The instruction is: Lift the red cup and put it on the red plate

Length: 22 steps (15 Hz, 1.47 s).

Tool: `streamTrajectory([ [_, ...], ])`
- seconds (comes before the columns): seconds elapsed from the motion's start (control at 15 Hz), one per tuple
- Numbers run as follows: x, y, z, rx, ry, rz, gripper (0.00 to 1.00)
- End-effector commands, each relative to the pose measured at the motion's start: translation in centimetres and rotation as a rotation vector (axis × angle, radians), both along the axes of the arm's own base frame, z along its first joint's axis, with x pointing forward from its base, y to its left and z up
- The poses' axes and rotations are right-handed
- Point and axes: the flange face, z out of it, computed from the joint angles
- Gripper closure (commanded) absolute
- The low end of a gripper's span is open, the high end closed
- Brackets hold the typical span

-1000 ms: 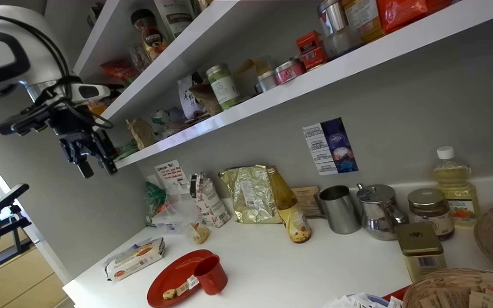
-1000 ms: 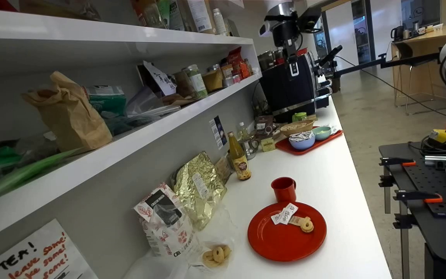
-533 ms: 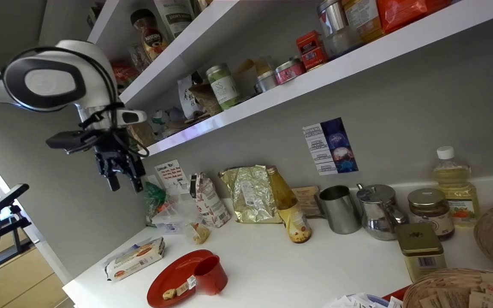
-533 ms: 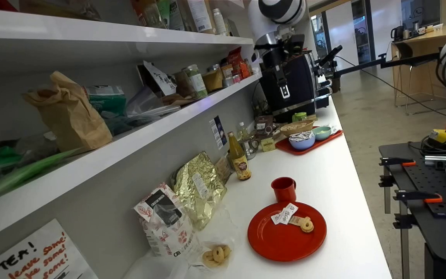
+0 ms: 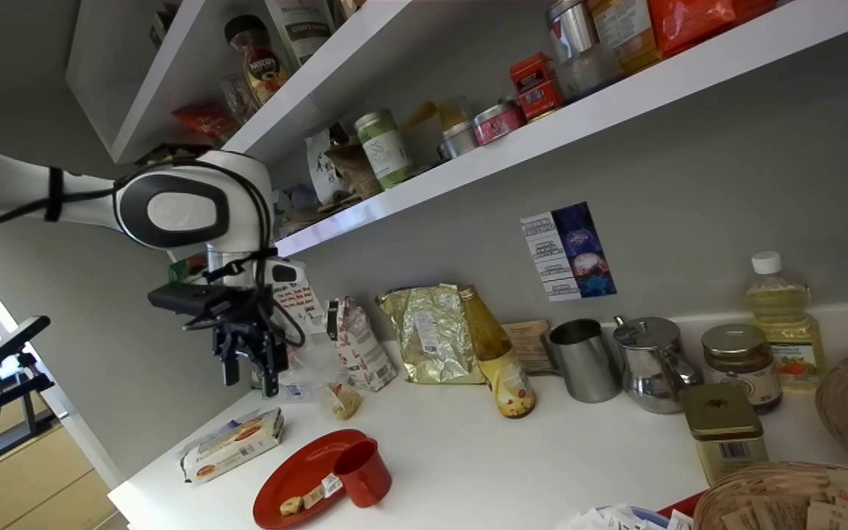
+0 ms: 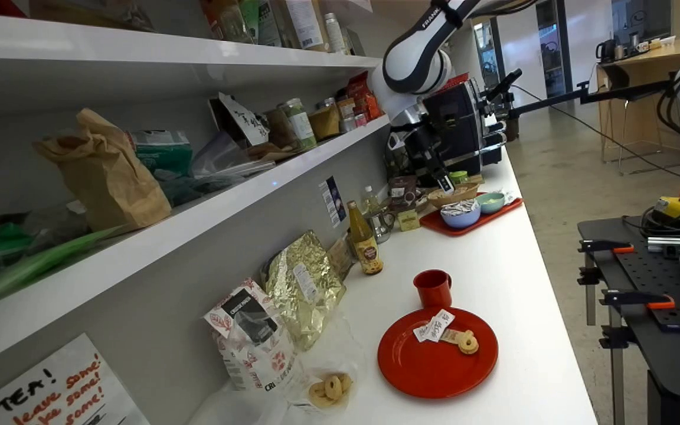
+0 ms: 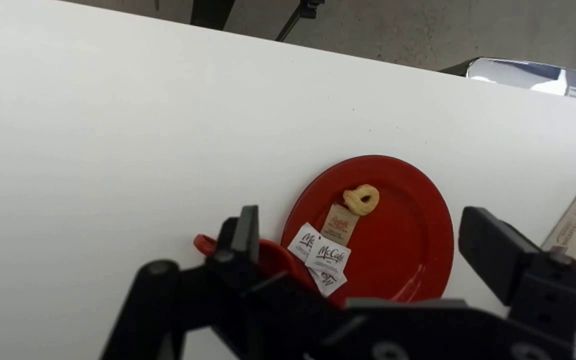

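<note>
The red cup (image 5: 362, 475) stands upright at the rim of the red plate (image 6: 428, 372), handle away from the plate; I cannot tell whether its base touches the rim. The cup also shows in an exterior view (image 6: 433, 289). My gripper (image 5: 250, 379) is open and empty in the air, well above the counter; an exterior view also shows it (image 6: 446, 183). In the wrist view the plate (image 7: 388, 240) lies below, between the spread fingers (image 7: 360, 235). The cup (image 7: 280, 257) is partly hidden behind one finger there.
On the plate lie several paper sachets (image 7: 328, 255) and a ring biscuit (image 7: 363, 200). A long packet (image 5: 236, 445) lies beyond the plate. A yellow bottle (image 5: 501, 361) and gold bag (image 5: 431, 335) stand by the wall. A white shelf (image 5: 468, 165) overhangs the counter.
My gripper has come down from high up, moving right and downward in an exterior view, closer to the plate and cup. It stays open. The cup and plate have not moved.
</note>
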Motion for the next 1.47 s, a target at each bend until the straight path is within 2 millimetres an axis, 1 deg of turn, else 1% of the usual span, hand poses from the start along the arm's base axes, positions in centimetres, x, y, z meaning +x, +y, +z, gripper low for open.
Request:
streamTrajectory([
  [0.0, 0.4, -0.2, -3.1, 0.047, -0.026, -0.062, 0.00],
  [0.2, 1.7, -1.3, -6.4, 0.073, -0.084, -0.202, 0.00],
  [0.47, 3.0, -2.8, -11.6, 0.014, -0.096, -0.304, 0.00],
  [0.53, 3.4, -3.0, -12.7, -0.009, -0.098, -0.328, 0.00],
  [0.67, 3.9, -2.5, -14.1, -0.050, -0.131, -0.387, 0.00],
  [0.8, 4.7, -1.9, -14.5, -0.085, -0.159, -0.413, 0.00],
  [1.07, 5.7, -0.3, -14.3, -0.130, -0.192, -0.431, 0.00],
  [1.27, 6.6, -0.3, -14.4, -0.182, -0.195, -0.428, 0.00],
  [1.4, 7.0, -0.4, -14.9, -0.218, -0.186, -0.423, 0.00],
])
